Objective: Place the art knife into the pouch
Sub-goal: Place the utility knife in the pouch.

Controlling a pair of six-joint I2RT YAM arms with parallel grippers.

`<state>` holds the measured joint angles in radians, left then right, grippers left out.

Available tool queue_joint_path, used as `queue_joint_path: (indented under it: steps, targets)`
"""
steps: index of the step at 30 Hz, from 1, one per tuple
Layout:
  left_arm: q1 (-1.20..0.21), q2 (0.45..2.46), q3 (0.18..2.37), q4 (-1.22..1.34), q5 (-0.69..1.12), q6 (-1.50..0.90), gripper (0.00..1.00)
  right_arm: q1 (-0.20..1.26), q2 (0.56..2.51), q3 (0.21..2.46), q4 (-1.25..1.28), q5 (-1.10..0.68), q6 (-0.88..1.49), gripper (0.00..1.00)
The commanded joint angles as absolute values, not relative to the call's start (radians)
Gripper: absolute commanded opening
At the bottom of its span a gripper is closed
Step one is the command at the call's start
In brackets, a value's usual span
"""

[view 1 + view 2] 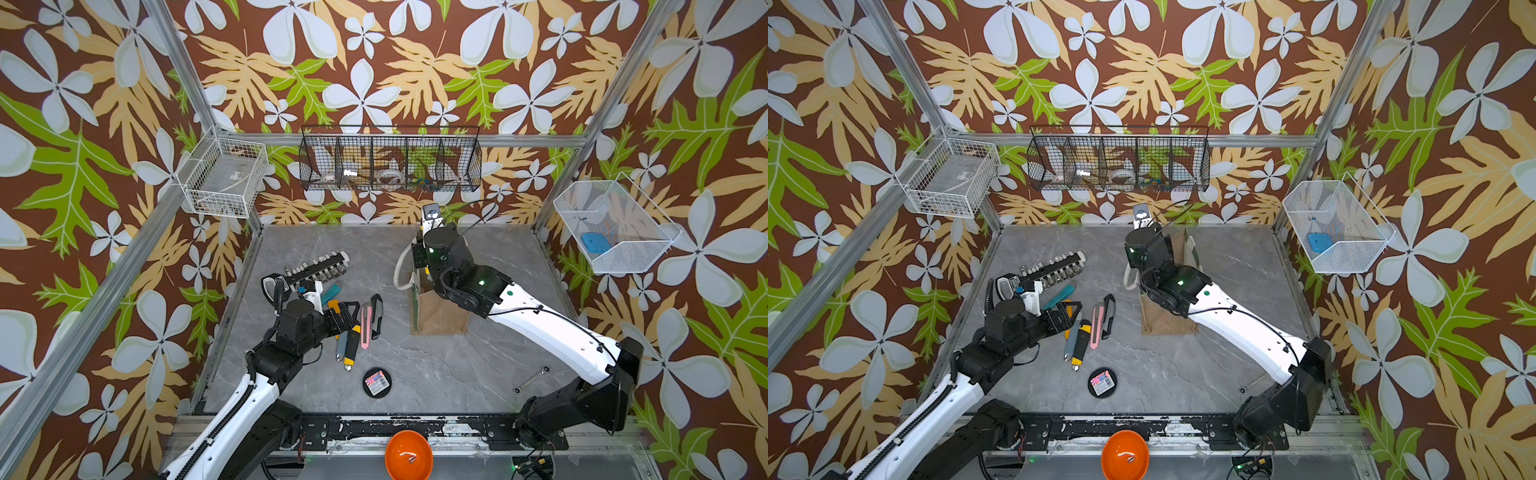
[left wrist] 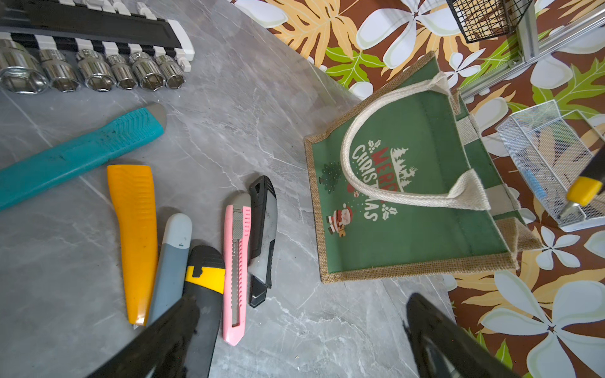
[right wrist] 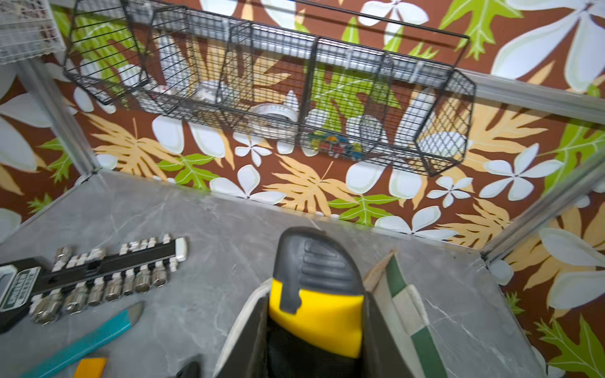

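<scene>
**Right arm.** The right gripper was clamped on the black-and-yellow art knife, whose ribbed black end projected past the fingertips. The knife hung at the open mouth of the pouch. The pouch stood upright on the table, right of centre. In the right wrist view a rope handle and the green rim flanked the jaws. In the left wrist view a yellow end of the knife showed above the mouth, not touching the rim (the right arm hid most of the knife in both top views).

**Left arm.** The left gripper had its jaws spread wide with nothing between them. It was poised over six spare knives lying close together on the table, well apart from the pouch.

**Surroundings.** A socket rail lay behind those knives, and a round black tin lay in front of them.
</scene>
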<state>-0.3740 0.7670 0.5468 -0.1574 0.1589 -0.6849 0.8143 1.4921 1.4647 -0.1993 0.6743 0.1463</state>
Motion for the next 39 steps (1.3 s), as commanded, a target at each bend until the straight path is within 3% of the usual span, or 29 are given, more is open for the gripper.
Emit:
queue_joint_path:
  steps: [1,12,22,31,39]
  targets:
    - [-0.371,0.787,0.566,-0.146,0.163,-0.68,1.0,0.787,1.449,1.39,-0.076,0.67,0.153,0.29]
    - [-0.372,0.843,0.53,-0.076,0.2,-0.725,1.0,0.654,1.409,1.223,-0.037,0.536,0.219,0.29]
    - [-0.372,0.854,0.517,-0.052,0.216,-0.728,1.0,0.638,1.429,1.302,-0.062,0.471,0.222,0.28]
    - [-0.371,0.857,0.506,-0.054,0.214,-0.711,1.0,0.637,1.514,1.385,-0.049,0.526,0.19,0.29]
    - [-0.371,0.858,0.499,-0.058,0.195,-0.693,1.0,0.635,1.602,1.346,-0.125,0.484,0.361,0.28]
